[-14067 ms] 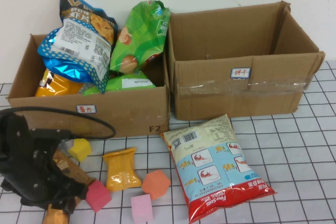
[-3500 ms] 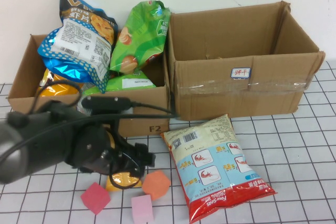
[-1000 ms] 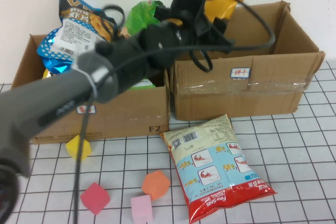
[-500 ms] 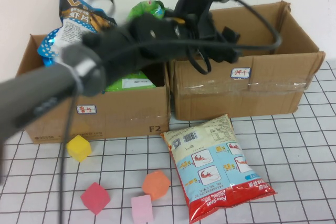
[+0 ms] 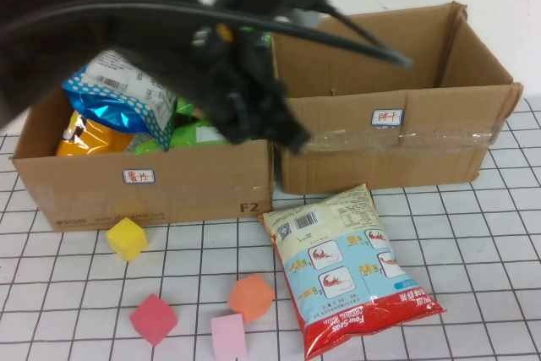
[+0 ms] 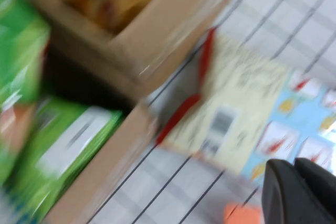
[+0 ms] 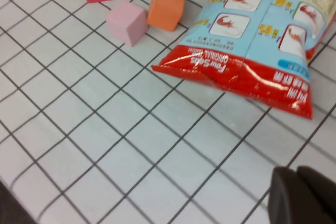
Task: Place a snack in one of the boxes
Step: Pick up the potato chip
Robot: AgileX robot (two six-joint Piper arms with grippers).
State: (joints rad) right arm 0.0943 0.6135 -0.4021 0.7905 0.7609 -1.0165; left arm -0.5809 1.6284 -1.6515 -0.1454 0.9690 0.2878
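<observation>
Left hand point(image 6: 296, 192), fingers shut and empty, hangs blurred above the seam between the left box point(image 5: 144, 179) and right box point(image 5: 397, 145); right hand point(image 7: 302, 198), also shut on nothing, hangs well above the near gridded surface point(image 5: 473, 243). The prawn-cracker bag point(image 5: 347, 268) lies flat on the surface, near and below the left hand, just left of the right hand. Judgement: open wide, descend square, pinch one bag edge.

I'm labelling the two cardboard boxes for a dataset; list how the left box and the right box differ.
The left box is packed with snack bags that rise above its rim; the right box shows only bare inner walls from the high view, its floor hidden. The left box's front carries a red-lettered label, the right box's a red-lettered one too. The right box has clear tape across its front; the left box shows none. Both are open-topped brown cardboard, side by side.
</observation>
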